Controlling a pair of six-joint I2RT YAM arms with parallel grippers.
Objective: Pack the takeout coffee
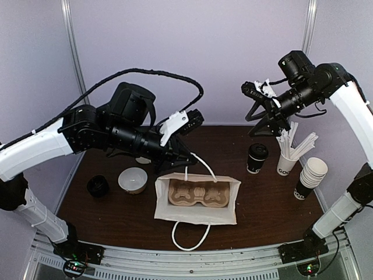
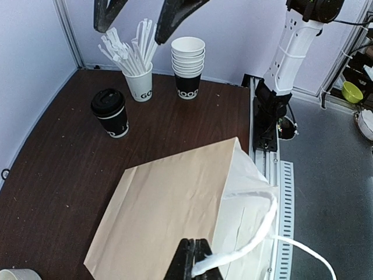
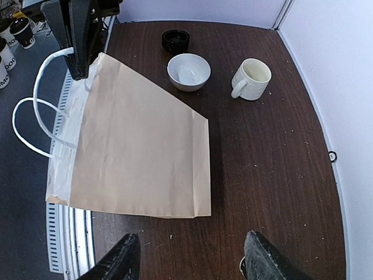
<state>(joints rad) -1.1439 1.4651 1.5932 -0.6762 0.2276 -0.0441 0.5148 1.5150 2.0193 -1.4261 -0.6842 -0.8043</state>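
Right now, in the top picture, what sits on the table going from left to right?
black dish → white bowl → paper bag → lidded coffee → cup of straws → cup stack

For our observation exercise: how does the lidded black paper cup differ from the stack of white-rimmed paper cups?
The black paper cup with a black dome lid is a single cup; the stack of white-rimmed paper cups is several nested. The lidded cup is closed; the stack's top cup is open, white inside. The stack stands taller than the lidded cup. Both stand upright on the dark brown table.
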